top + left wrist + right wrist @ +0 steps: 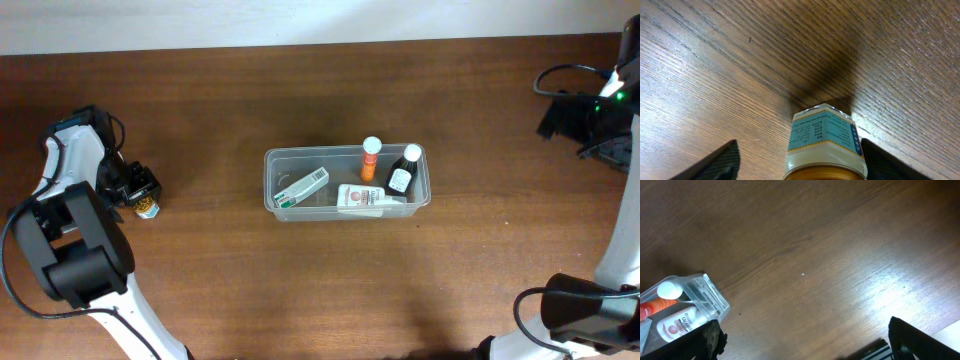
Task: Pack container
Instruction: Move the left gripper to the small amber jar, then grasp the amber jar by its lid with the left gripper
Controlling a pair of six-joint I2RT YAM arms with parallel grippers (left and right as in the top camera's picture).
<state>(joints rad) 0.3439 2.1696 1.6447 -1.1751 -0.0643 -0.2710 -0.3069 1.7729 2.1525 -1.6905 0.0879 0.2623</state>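
The clear container (268, 180) stands mid-table and holds a green-white box (301, 187), an orange bottle (371, 158), a dark bottle (403, 170) and a white lying bottle (362, 198). Its corner shows in the right wrist view (705, 292). A small jar (147, 207) with a gold lid and blue label stands at the far left. My left gripper (138, 192) is open around this jar (826, 145); the right finger is at its side and the left finger stands apart. My right gripper (805, 345) is open and empty, far right at the back (592, 112).
The wooden table (300, 290) runs under everything. A blue-striped object (875, 351) shows at the lower edge of the right wrist view. The right arm's base (580, 310) is at the front right, and the left arm's base (75, 260) is at the front left.
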